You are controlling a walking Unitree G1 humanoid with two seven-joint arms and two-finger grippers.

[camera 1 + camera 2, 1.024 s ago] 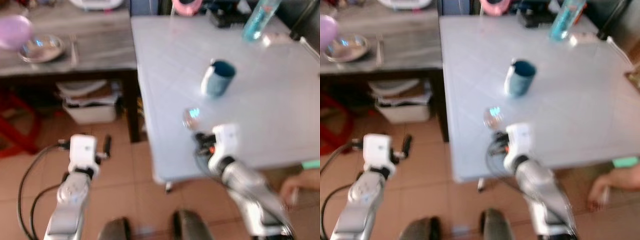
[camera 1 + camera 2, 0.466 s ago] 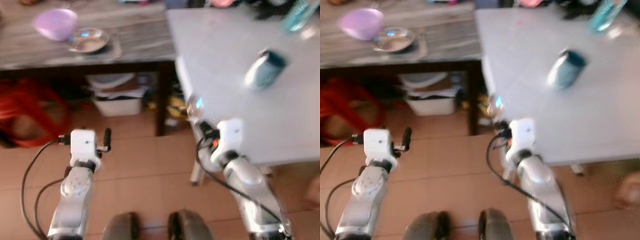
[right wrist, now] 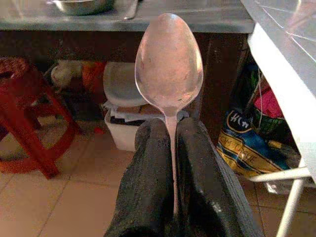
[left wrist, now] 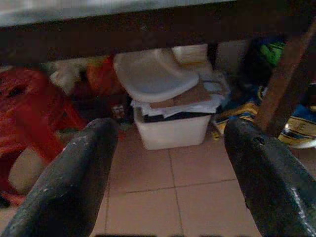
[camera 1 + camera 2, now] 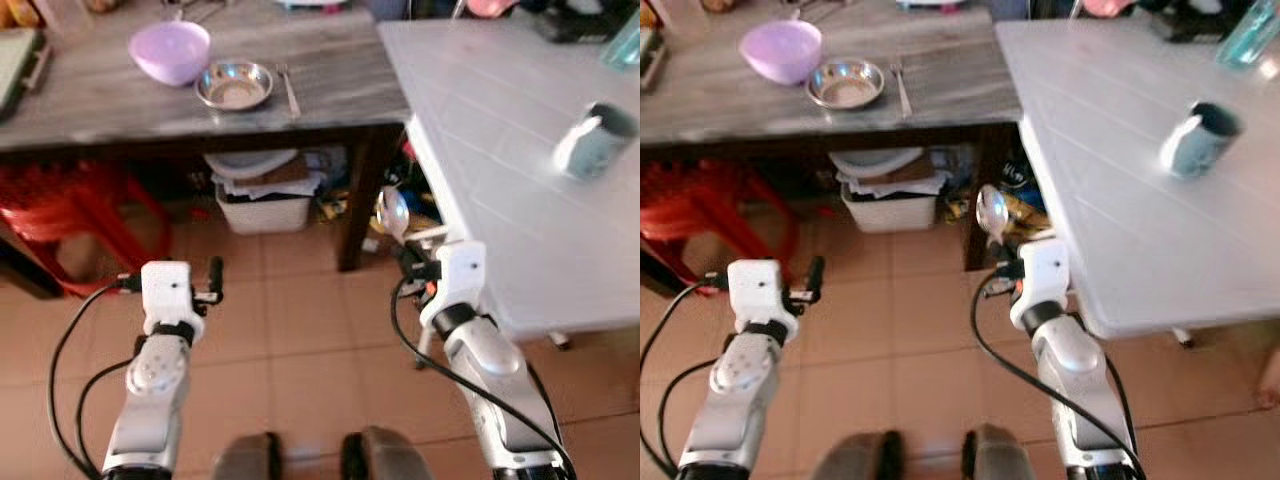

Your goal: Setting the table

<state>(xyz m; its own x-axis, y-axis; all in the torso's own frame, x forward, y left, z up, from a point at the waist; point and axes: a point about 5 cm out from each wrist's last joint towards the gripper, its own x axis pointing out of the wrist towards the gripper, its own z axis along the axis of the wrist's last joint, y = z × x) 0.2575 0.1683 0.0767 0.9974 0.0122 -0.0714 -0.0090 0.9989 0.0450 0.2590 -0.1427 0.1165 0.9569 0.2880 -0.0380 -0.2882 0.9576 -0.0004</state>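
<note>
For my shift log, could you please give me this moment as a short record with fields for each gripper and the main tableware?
right gripper: shut on the spoon, held over the floor beside the white table
left gripper: open, holding nothing, at about table-top height over the floor tiles
mug: teal, on the white table
purple bowl: on the grey wooden table
steel bowl: beside the purple bowl, fork next to it

bowl (image 5: 169, 50): lilac
spoon (image 3: 169, 66): shiny silver
stool (image 5: 62, 205): red
mug (image 5: 1198, 137): teal and white
floor (image 5: 290, 330): terracotta tiles
</note>
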